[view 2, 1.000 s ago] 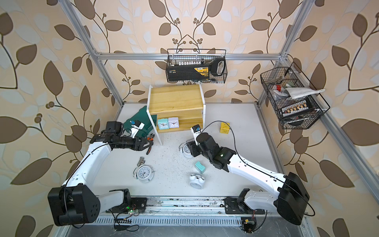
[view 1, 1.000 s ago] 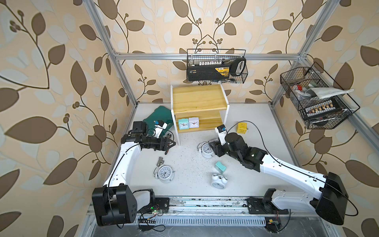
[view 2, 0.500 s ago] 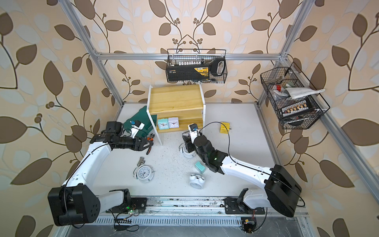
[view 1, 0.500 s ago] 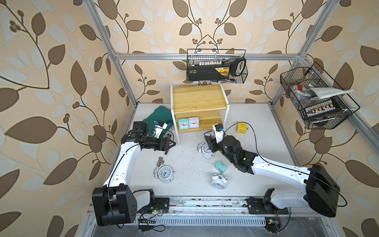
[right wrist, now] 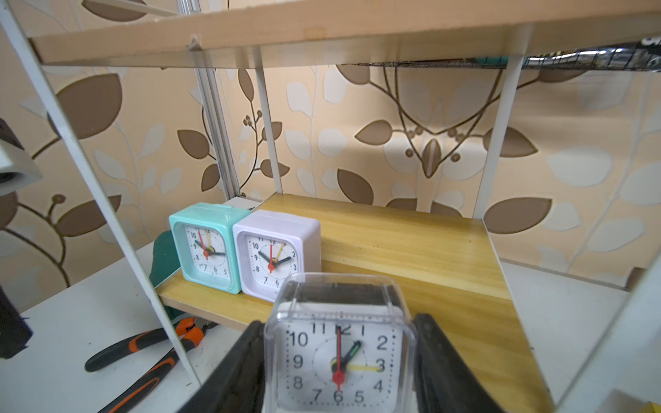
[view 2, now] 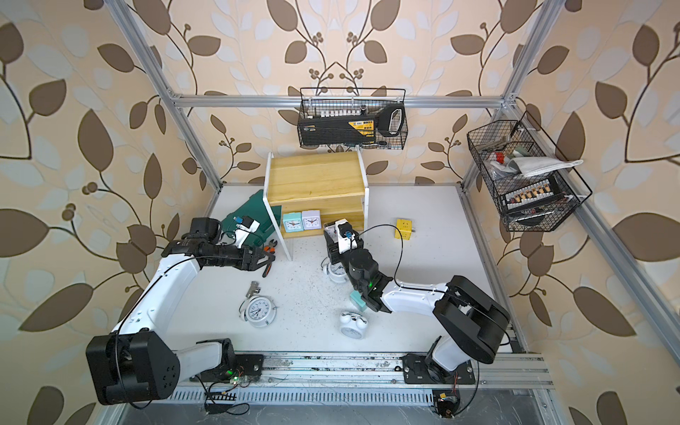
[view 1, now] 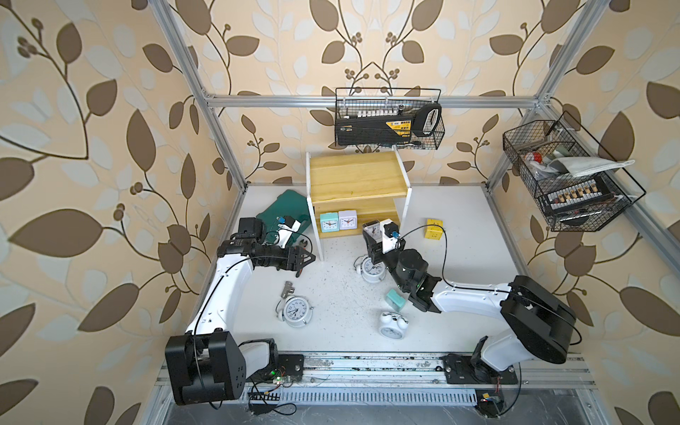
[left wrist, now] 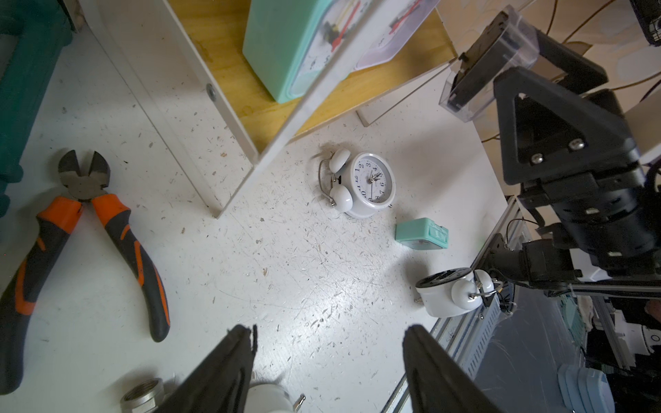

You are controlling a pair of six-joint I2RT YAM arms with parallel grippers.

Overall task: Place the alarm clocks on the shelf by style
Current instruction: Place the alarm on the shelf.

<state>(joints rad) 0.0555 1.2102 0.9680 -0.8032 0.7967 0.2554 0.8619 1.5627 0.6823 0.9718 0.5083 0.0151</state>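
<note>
The right gripper [view 1: 372, 236], jaws clamped on the square, clear-cased grey clock [right wrist: 339, 361], had moved farther, up to the smooth wooden shelf's [view 1: 353, 180] lower board [right wrist: 411, 246]; the left gripper [left wrist: 329, 343] stayed open-jawed and empty.

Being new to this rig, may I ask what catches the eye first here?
The right gripper holds a clear-cased square clock before the shelf's lower board, where a mint clock and a lilac clock stand side by side. Three white twin-bell clocks wait on the table.
</note>
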